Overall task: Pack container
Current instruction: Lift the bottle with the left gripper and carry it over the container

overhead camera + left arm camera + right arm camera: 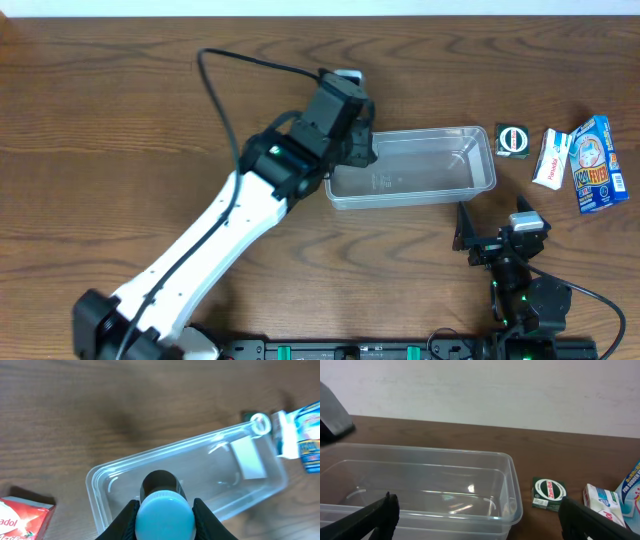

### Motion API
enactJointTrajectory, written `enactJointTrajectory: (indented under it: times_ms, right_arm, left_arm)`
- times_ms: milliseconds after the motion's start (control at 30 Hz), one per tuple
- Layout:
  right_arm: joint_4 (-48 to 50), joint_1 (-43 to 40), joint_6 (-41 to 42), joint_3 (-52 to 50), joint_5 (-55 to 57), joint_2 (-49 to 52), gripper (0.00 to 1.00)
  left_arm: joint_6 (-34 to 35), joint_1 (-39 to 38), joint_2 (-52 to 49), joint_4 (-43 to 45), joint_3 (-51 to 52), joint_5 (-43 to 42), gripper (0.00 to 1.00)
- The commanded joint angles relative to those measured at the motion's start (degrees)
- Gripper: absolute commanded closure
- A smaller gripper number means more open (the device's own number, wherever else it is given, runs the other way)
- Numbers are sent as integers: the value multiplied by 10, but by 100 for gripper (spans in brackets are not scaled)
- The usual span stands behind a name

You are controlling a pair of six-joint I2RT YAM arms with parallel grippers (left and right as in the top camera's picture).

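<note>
The container is a clear shallow plastic bin right of the table's centre, and nothing lies in it. It also shows in the left wrist view and the right wrist view. My left gripper hangs over the container's left end. In its wrist view it is shut on a dark bottle with a light blue cap, held above the bin's floor. My right gripper is open and empty, low in front of the container's right end.
A green Zam-Buk box, a white box and a blue box lie on the table right of the container. A red and white box lies left of the bin in the left wrist view.
</note>
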State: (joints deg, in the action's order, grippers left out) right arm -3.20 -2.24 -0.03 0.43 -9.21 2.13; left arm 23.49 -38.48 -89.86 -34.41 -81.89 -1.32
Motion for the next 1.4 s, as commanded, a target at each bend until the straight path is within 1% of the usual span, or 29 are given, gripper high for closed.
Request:
enactJointTrajectory:
  times_ms: [0,133,233,400,500,600,700,833,900,1367]
  right_arm:
    - [-2,-8,0,-1,-3,-1,1]
    - [-2,-8,0,-1,-2,-1,1]
    - [-2,-8,0,-1,-2,-1,1]
    - [-2,-8,0,-1,-2,-1,1]
    - [-2,-8,0,-1,-3,-1,1]
    - [-2,-8,0,-1,-2,-1,1]
    - [-2,-8,0,-1,-3,-1,1]
    - [-2,-8,0,-1,-2,-1,1]
    - [-2,-8,0,-1,-3,-1,1]
    - [-2,-8,0,-1,-2,-1,1]
  left_arm:
    - [-32,-1,-9,6,-18,19,73]
    - [-69,-2,-11,6,-17,45,73]
    - [-85,-2,-11,6,-17,48,73]
    - [-88,-2,-12,4,-16,50,73]
    - [-69,-6,-18,4,-16,61,73]
    - [-47,-16,-26,3,-16,91,73]
    - [-34,-29,-37,2,-16,126,73]
    - [5,-48,-52,-5,-16,188,73]
    - [21,-53,-57,-10,-16,205,73]
    - [24,-53,-89,-35,-8,209,73]
